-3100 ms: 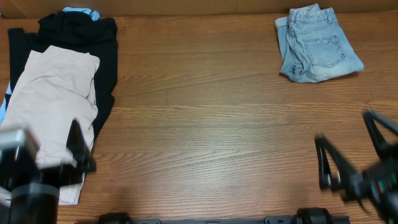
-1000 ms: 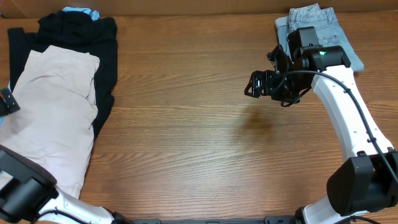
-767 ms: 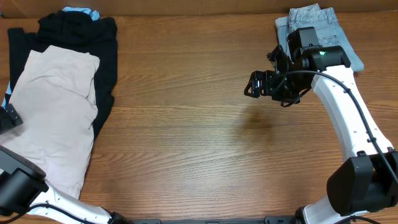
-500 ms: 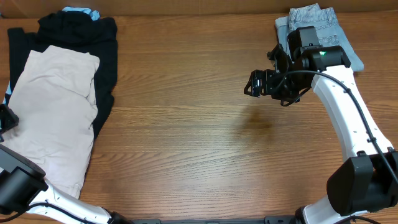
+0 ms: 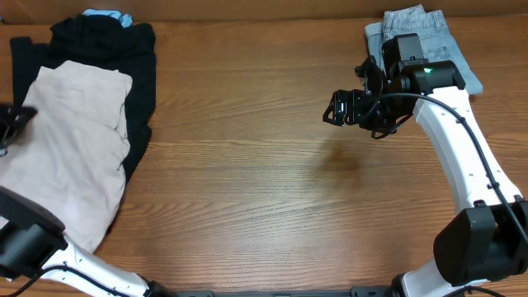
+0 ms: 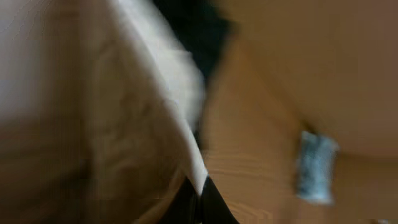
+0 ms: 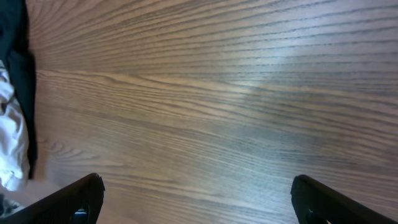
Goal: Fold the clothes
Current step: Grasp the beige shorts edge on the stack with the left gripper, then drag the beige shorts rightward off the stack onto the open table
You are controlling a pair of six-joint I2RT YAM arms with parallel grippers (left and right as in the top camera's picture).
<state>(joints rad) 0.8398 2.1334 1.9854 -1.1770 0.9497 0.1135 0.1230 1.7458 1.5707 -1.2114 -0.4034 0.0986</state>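
The clothes, cream-beige shorts (image 5: 78,157), lie at the table's left on a black garment (image 5: 132,58). At their left edge my left gripper (image 5: 15,124) appears blurred, shut on the cloth. In the left wrist view, also blurred, a point of the cream shorts (image 6: 130,124) is pinched between the dark fingertips of the left gripper (image 6: 199,200). My right gripper (image 5: 334,110) hovers open above bare wood right of centre. In the right wrist view the right gripper (image 7: 199,202) has its fingers (image 7: 84,196) far apart with nothing between them.
Folded light-blue denim shorts (image 5: 425,70) lie at the back right, partly under the right arm. A light-blue scrap (image 5: 103,14) peeks out behind the black garment. The wooden table (image 5: 247,190) spreads between the two piles.
My left gripper has shut on the cream shorts' left edge and moved toward the back of the table, pulling that edge with it. The right arm has moved down towards the table.
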